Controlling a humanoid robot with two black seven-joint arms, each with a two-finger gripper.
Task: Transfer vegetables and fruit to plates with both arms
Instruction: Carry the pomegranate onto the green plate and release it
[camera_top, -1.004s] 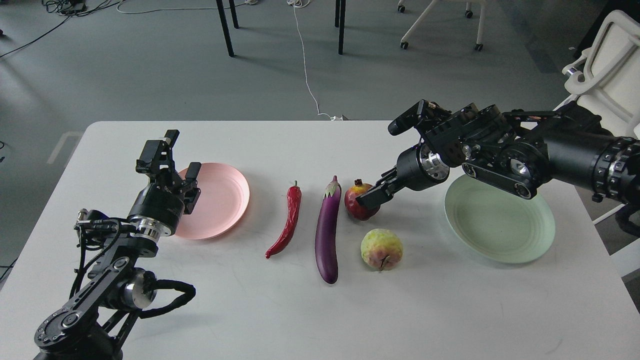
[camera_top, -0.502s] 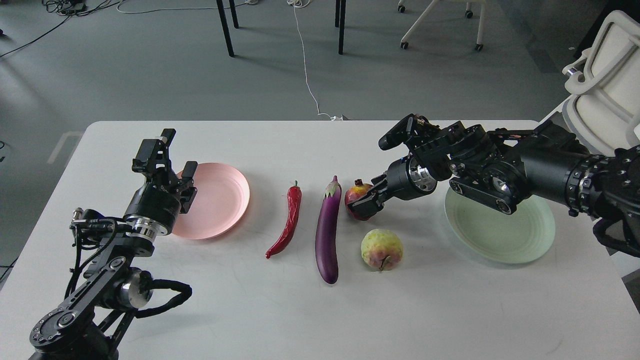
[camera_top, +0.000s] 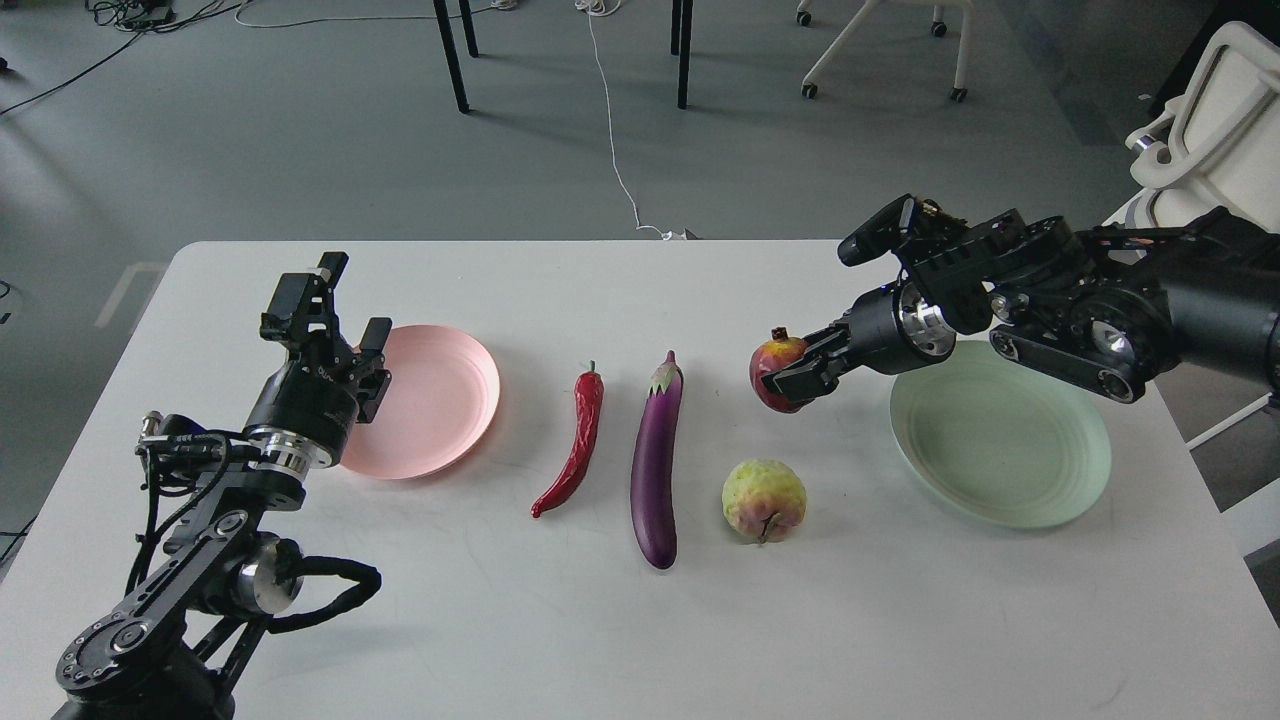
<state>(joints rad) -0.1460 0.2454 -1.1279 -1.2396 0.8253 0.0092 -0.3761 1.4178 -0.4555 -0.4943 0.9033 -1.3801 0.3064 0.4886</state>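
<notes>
My right gripper (camera_top: 792, 378) is shut on the dark red pomegranate (camera_top: 772, 367) and holds it above the table, left of the mint green plate (camera_top: 1000, 445). The yellow-green, pink-blushed fruit (camera_top: 764, 499) lies on the table below it. The purple eggplant (camera_top: 655, 460) and the red chili pepper (camera_top: 573, 440) lie side by side at the middle. My left gripper (camera_top: 333, 318) is open and empty, over the left rim of the pink plate (camera_top: 430, 400).
The white table (camera_top: 620, 620) carries everything. Its far edge runs behind the plates. Beyond it are a grey floor, chair legs (camera_top: 680, 55), a white cable and a white chair (camera_top: 1215, 130) at the right.
My right gripper closed on the pomegranate, lifted it off the table and moved it to the right. My left gripper shifted slightly left and up.
</notes>
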